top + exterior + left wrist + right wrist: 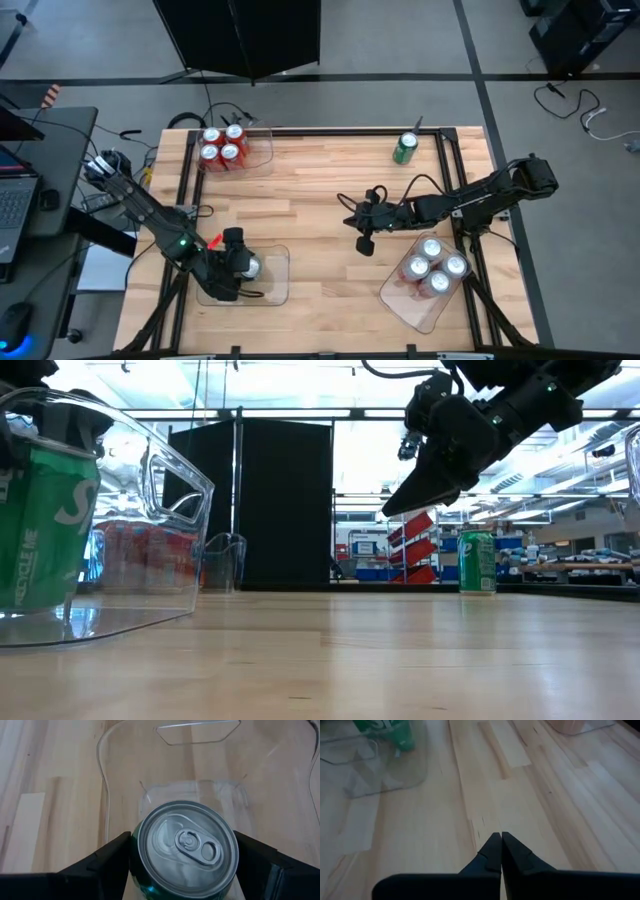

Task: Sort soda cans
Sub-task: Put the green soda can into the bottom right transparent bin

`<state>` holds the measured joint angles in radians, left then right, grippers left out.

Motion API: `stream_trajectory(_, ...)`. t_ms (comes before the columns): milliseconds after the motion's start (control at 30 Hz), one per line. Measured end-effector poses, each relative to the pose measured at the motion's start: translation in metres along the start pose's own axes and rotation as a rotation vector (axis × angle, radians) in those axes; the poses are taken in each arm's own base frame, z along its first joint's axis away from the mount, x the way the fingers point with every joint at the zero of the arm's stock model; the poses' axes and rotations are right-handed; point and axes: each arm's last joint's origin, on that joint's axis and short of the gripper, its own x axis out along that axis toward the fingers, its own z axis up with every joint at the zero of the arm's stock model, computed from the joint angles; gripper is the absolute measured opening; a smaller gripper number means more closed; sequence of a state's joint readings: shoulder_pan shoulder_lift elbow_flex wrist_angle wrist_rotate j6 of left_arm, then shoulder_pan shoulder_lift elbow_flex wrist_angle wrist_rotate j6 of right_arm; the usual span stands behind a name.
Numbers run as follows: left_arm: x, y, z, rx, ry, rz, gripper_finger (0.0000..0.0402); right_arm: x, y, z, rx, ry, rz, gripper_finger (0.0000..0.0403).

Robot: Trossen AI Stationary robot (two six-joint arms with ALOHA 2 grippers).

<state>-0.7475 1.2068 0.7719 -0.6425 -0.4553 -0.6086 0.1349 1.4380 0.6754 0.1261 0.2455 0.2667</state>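
The left gripper (182,857) squeezed a green can (186,850) inside a clear tray (275,285). The right gripper (364,243) hung pinched together above the tabletop (310,190).

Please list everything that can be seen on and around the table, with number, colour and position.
Red cans: four, red, in the clear tray at the far left corner.
Silver-white cans: four, in the clear tray at near right.
Green can: one, standing alone on the table, far right.
Green can in the grip: one, inside the near-left clear tray.
Laptop: one, dark, on a desk left of the table.
Left gripper: closed around that green can.
Right gripper: shut, empty, above mid-table.
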Motion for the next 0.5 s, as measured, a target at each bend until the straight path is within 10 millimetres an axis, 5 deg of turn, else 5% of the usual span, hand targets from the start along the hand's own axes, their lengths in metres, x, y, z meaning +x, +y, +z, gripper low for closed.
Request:
stream_trajectory(300,0.0005,0.0002,-0.0007,-0.001,0.002,0.001,0.0289,0.0,0.0002,0.0007,0.004,-0.007,0.002,0.0)
stream_trajectory(500,0.0006,0.0014,-0.0028,-0.01,0.034,0.014,0.0384,0.0001,0.0002,0.0006,0.004,-0.006,0.002,0.0)
